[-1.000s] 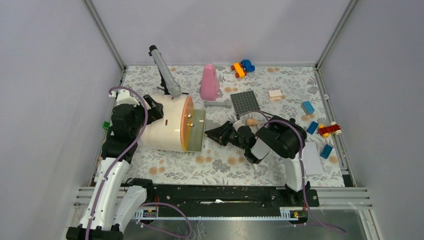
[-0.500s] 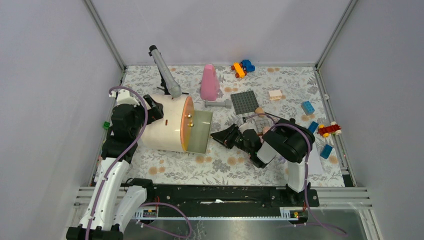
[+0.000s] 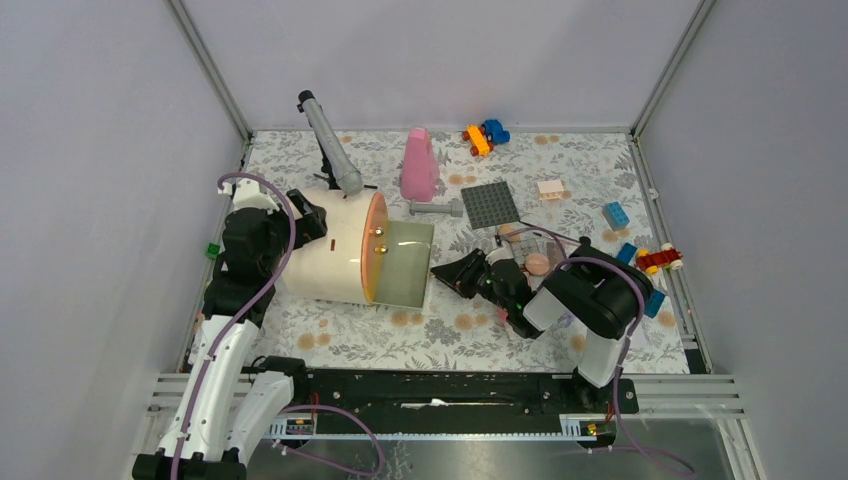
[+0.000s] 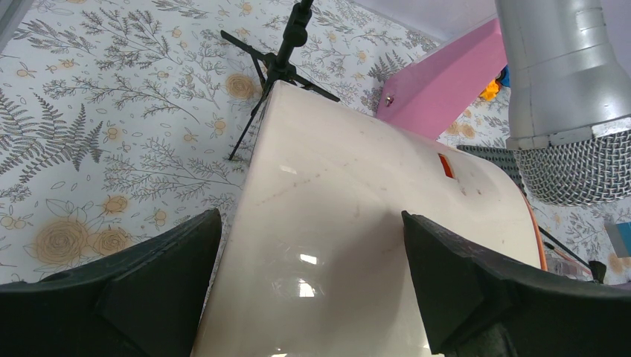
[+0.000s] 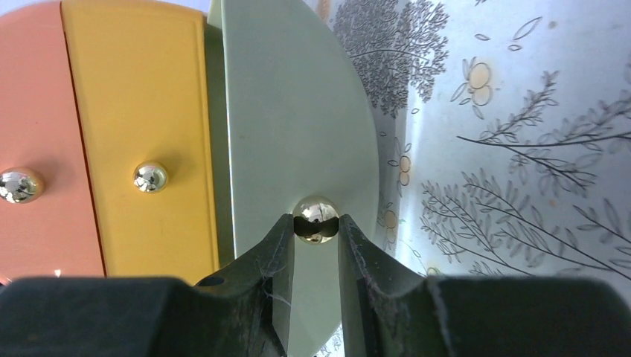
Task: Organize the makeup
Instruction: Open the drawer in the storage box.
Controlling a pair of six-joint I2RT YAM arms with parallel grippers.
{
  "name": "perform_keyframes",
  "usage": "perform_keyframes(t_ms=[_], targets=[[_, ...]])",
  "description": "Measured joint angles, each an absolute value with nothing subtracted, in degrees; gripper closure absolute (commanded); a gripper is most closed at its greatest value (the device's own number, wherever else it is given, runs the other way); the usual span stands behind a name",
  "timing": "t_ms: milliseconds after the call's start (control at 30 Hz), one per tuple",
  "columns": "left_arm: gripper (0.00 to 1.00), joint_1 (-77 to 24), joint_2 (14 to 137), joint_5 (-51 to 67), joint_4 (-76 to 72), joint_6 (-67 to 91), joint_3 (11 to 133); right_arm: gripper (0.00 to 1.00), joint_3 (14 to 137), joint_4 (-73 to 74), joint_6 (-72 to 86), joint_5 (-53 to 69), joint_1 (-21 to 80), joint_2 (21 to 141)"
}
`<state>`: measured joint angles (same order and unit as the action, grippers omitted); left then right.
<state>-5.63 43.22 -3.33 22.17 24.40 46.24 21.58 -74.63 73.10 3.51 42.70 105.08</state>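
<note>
A cream rounded drawer box (image 3: 325, 250) lies on the floral mat with orange, yellow and pale green drawer fronts. My right gripper (image 3: 440, 270) is shut on the gold knob (image 5: 316, 218) of the pale green drawer (image 5: 298, 111), which stands pulled out (image 3: 405, 265). My left gripper (image 4: 311, 223) is open, its fingers either side of the box's cream back (image 4: 357, 193). A peach egg-shaped sponge (image 3: 507, 231) and a round peach puff (image 3: 537, 264) lie behind my right arm, partly hidden. Other makeup is partly in view.
A tall pink cone bottle (image 3: 419, 165) and a grey microphone on a tripod (image 3: 330, 145) stand behind the box. A dark grey studded plate (image 3: 490, 205), a grey bolt (image 3: 436, 209) and toy bricks (image 3: 615, 214) with a red toy car (image 3: 660, 259) lie to the right.
My right gripper has moved right, drawing the pale green drawer further out of the box. The puff has come further into view behind it. The left arm has not moved.
</note>
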Motion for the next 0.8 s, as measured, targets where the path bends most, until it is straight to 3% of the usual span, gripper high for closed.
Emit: perform_keyframes(t_ms=[133,167,200,233,467,667,800], targets=[[0.01,-5.6,43.2,-3.3,22.2,24.4,46.2,0.79,20.7,-71.8,72.2,2.0,42.6,102.7],[0.01,-5.6,43.2,-3.3,22.2,24.4,46.2,0.69,20.7,-71.2,71.9,1.9,42.6,102.2],[0.01,-5.6,43.2,-3.4,22.2,24.4,46.2,0.77,20.7,-70.7,71.7,1.9,42.6,101.9],[0.01,-5.6,43.2,-3.4,22.2,24.4,46.2,0.77,20.7,-70.3,71.5,1.9,42.6,101.8],[0.01,-5.6,43.2,-3.3,22.2,24.4,46.2,0.42,20.8,-69.1,70.6,1.2,42.6,101.6],[0.01,-5.6,43.2,-3.4,22.2,24.4,46.2,0.33,21.7,-60.9,67.0,0.2,42.4,98.2],[0.01,-5.6,43.2,-3.4,22.2,24.4,46.2,0.22,23.7,-47.4,61.6,-3.1,42.3,89.4]])
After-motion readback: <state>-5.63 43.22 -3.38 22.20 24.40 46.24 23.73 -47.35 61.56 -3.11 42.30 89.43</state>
